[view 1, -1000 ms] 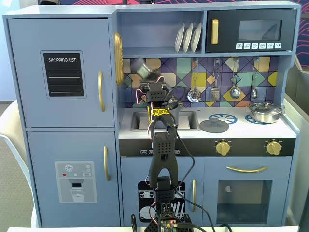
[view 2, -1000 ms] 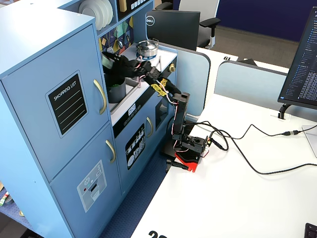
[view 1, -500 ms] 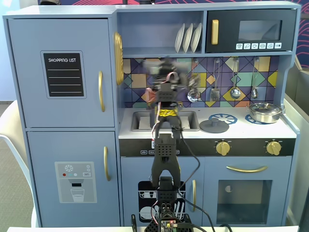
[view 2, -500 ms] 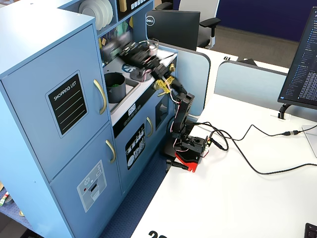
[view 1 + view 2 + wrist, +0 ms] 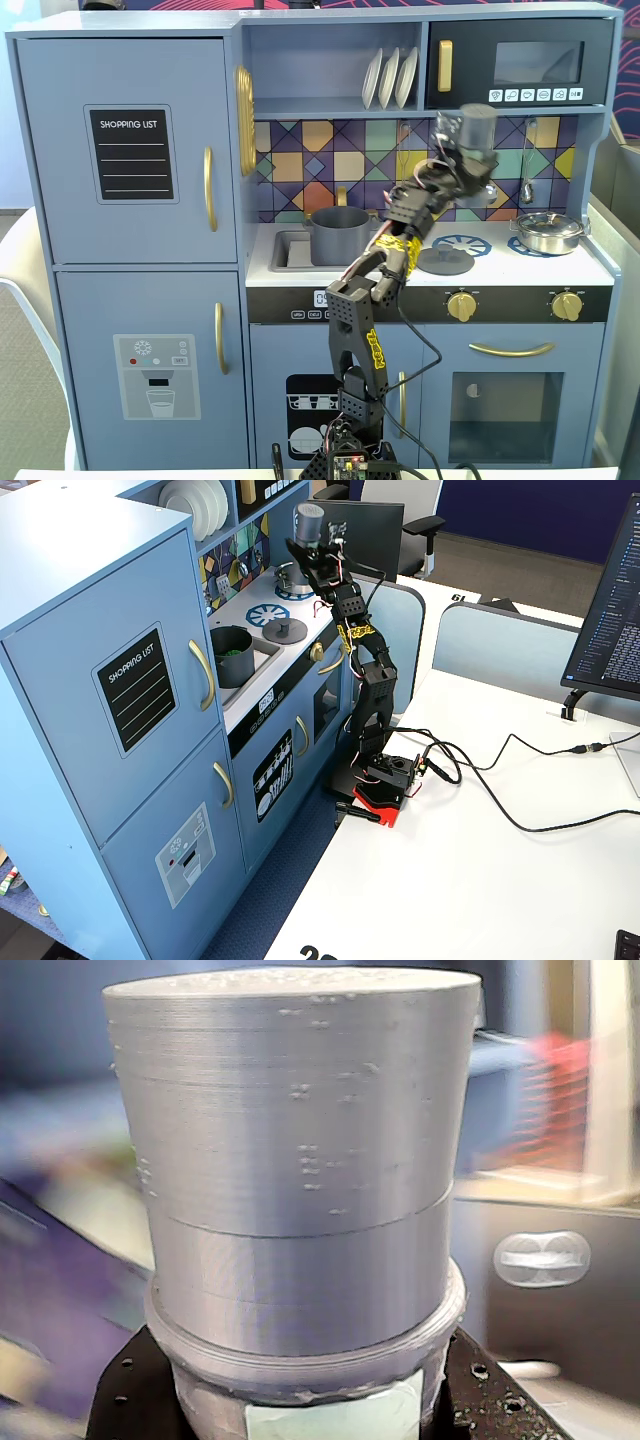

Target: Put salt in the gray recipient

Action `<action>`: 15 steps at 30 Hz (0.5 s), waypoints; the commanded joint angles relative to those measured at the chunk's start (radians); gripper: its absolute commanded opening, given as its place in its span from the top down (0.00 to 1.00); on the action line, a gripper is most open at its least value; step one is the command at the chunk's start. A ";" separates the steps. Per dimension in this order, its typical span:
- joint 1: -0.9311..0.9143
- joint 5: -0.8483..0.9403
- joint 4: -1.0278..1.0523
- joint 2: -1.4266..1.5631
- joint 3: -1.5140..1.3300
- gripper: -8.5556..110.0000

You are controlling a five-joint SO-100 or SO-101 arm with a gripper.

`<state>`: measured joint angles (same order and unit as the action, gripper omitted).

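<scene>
The salt (image 5: 471, 127) is a gray cylinder held roughly upright, high above the stove top at the right in a fixed view. It also shows near the upper shelf (image 5: 308, 521). My gripper (image 5: 458, 160) is shut on its lower part. In the wrist view the salt (image 5: 300, 1160) fills the frame, with its pale green label at the bottom edge and the black jaws of my gripper (image 5: 290, 1405) on either side. The gray recipient (image 5: 340, 232) stands in the sink, left of and below the salt. Something green lies inside the gray recipient (image 5: 232, 656).
A flat gray lid (image 5: 445, 261) lies in front of the left burner, and a shiny silver pan (image 5: 548, 232) sits on the right burner. Ladles and a spatula (image 5: 487, 188) hang on the tiled back wall. Plates (image 5: 390, 78) stand on the shelf above. Cables (image 5: 500, 780) cross the white table.
The arm has swung from above the sink to the right and upward, carrying the salt with it. The gray recipient, hidden behind the arm before, shows in full from the front.
</scene>
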<state>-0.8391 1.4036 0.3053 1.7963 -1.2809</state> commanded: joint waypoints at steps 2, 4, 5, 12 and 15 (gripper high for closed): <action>-0.080 0.094 -0.178 -0.005 -0.118 0.93; -0.084 0.114 -0.222 -0.006 -0.176 0.93; -0.084 0.114 -0.247 -0.006 -0.204 0.93; -0.087 0.101 -0.351 -0.015 -0.342 0.93; -0.086 0.103 -0.383 -0.031 -0.368 0.93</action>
<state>-0.9127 1.4956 -0.0169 1.7610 -1.6490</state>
